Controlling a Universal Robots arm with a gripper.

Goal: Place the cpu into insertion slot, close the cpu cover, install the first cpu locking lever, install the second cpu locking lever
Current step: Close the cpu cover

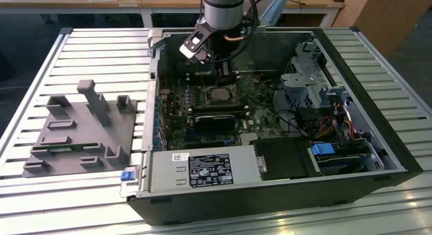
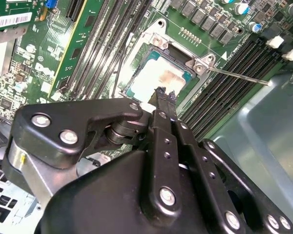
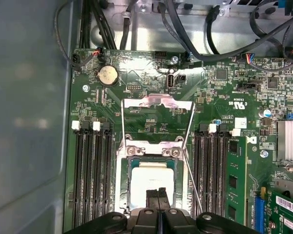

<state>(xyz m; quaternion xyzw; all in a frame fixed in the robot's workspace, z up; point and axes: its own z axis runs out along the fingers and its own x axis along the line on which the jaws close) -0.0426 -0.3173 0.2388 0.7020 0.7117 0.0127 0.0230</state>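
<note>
Just below our gripper (image 3: 158, 193), closed tight and empty, the cpu (image 3: 149, 178) lies seated in the slot (image 3: 129, 180); beyond it we see the cover (image 3: 158, 103) standing open.

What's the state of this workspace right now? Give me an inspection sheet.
Surface: slatted metal table carrying an open PC case.
Job's things: cpu lies in the slot; cover open, not down on the cpu; lever unlatched beside the slot.
Clutter: grey fixture on the table, at the exterior view's left of the case.
Grippers: gripper right over the cpu, fingers shut; contact cannot be told.
Cables: bundle inside the case, apart from the slot.
Surroundings: wooden desks behind the table.
</note>
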